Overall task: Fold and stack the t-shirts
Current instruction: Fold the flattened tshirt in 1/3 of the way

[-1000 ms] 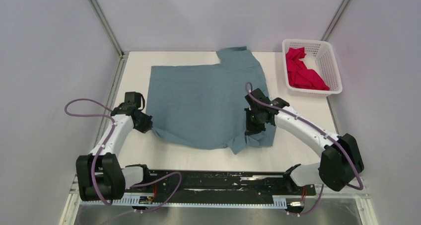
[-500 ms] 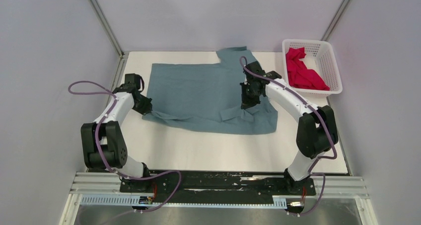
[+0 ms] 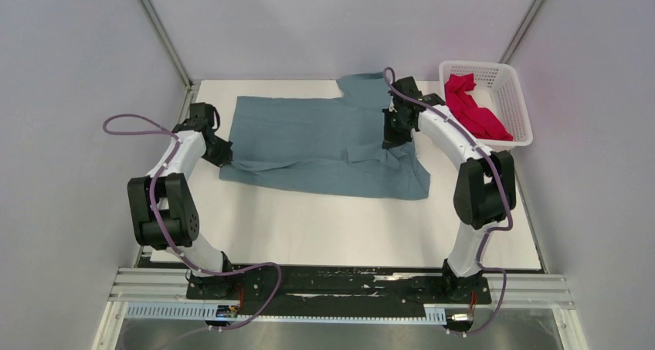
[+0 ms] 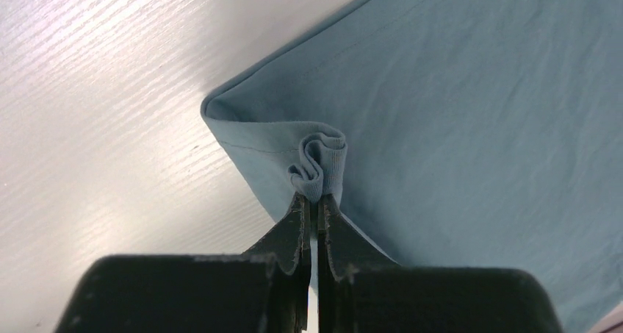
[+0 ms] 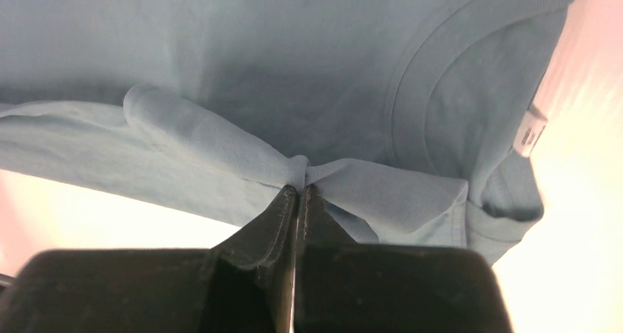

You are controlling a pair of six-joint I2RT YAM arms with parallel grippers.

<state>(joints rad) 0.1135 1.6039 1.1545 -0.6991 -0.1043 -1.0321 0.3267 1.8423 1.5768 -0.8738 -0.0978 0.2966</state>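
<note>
The blue-grey t-shirt [image 3: 309,145] lies on the white table, a strip along its near side folded up. My left gripper [image 3: 222,155] is shut on a bunched hem corner [image 4: 317,160] at the shirt's left edge. My right gripper [image 3: 392,140] is shut on a pinched fold of the shirt [image 5: 297,170] near its right side, beside the collar [image 5: 470,90]. The crimson-pink t-shirt [image 3: 473,110] lies crumpled in the basket at the far right.
A white lattice basket [image 3: 514,95] stands at the table's back right, close to my right arm. Grey walls with metal posts enclose the table on the left, back and right. The black arm rail runs along the near edge.
Both grippers have moved away from the near edge toward the back, carrying the shirt's near edge over the rest of it. The shirt now lies shorter front to back.
</note>
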